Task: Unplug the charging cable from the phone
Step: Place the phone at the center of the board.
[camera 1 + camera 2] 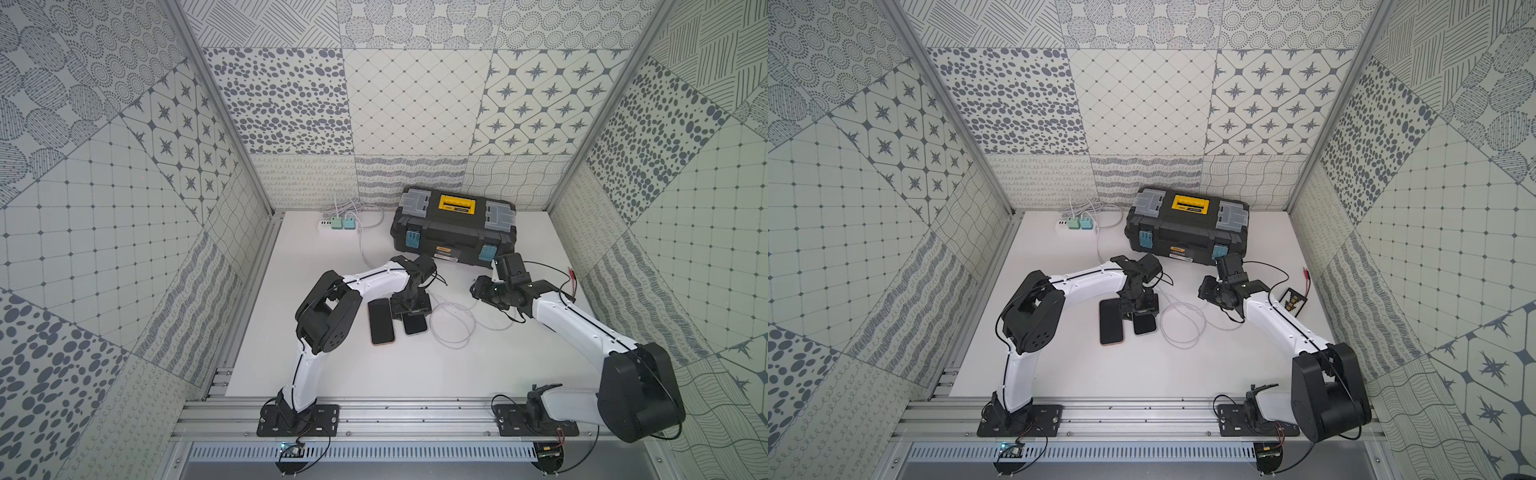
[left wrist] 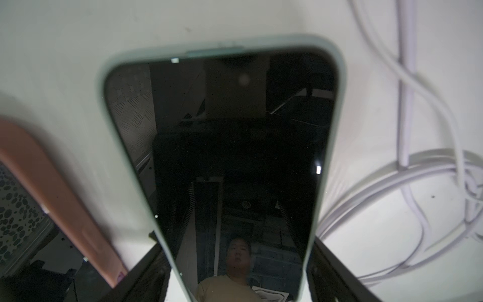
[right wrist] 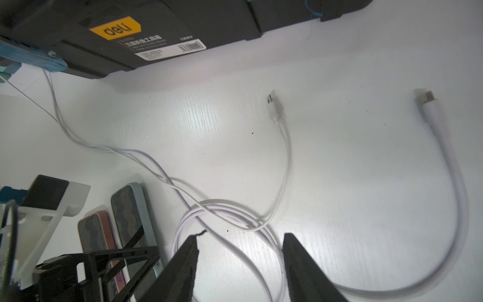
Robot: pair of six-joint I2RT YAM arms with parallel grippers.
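A dark-screened phone (image 1: 415, 325) in a pale green case lies on the white table, with a pink-cased phone (image 1: 381, 321) beside it. My left gripper (image 1: 409, 309) straddles the pale phone's middle. In the left wrist view its fingers (image 2: 154, 269) press against both long sides of that phone (image 2: 235, 146). The white charging cable (image 1: 451, 324) lies coiled to the phones' right. Two free plug ends rest on the table, a thin one (image 3: 274, 107) and a thick one (image 3: 428, 99). My right gripper (image 3: 240, 236) hovers open over the coil, holding nothing.
A black toolbox (image 1: 453, 230) with a yellow handle stands at the back. A white power strip (image 1: 336, 224) with two green chargers sits at the back left. A small board (image 1: 1293, 300) and red clips (image 1: 572, 274) lie at the right edge.
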